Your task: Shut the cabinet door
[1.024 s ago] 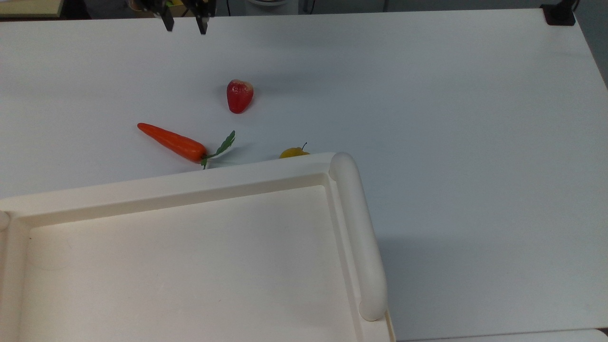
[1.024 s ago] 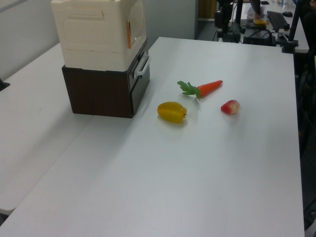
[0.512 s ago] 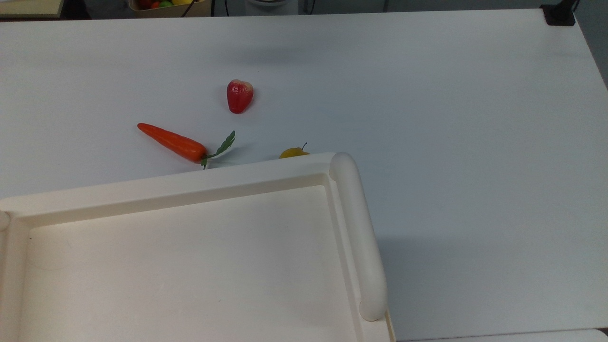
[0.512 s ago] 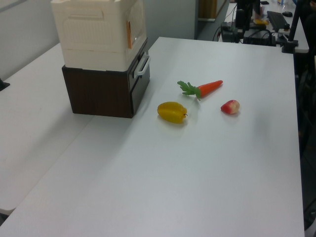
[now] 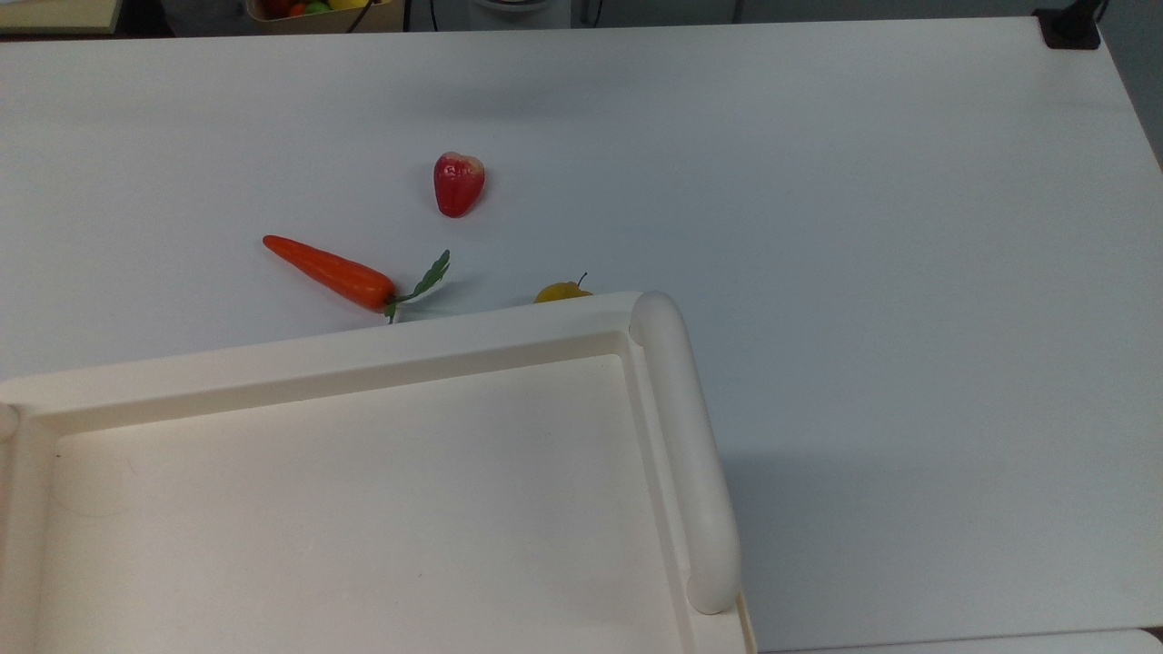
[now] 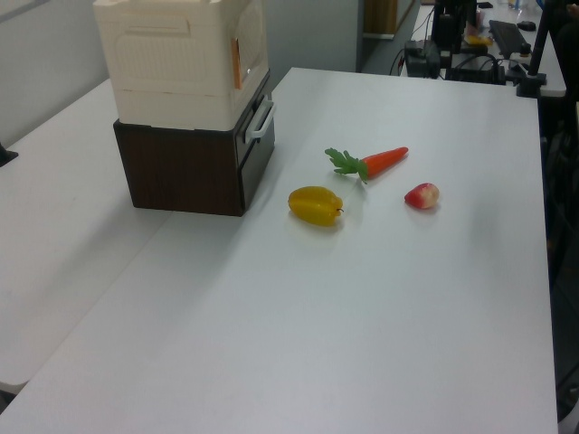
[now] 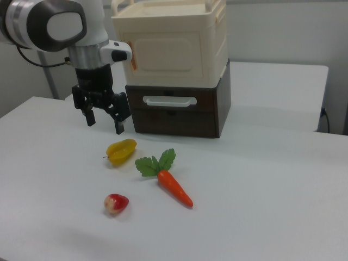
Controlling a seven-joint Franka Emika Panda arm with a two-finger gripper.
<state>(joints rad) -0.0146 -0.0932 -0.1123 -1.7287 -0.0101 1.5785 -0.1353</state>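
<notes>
cabinet door (image 7: 163, 60) seemingly shut, just right of open pincer (image 7: 104, 120).

Orange carrot (image 5: 329, 271), red fruit (image 5: 458, 183), yellow fruit (image 6: 315, 205), white table (image 5: 863, 227)

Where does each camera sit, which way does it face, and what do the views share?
Top view: high above the cabinet, looking down past its cream top onto the table.
Left view: raised, apparently off a table corner, looking across at the cabinet's side.
Right view: raised above the table, facing the cabinet's front; the arm and open end effector hang at the right view's left.
Shared: the carrot, red fruit and yellow fruit appear in all three.
</notes>
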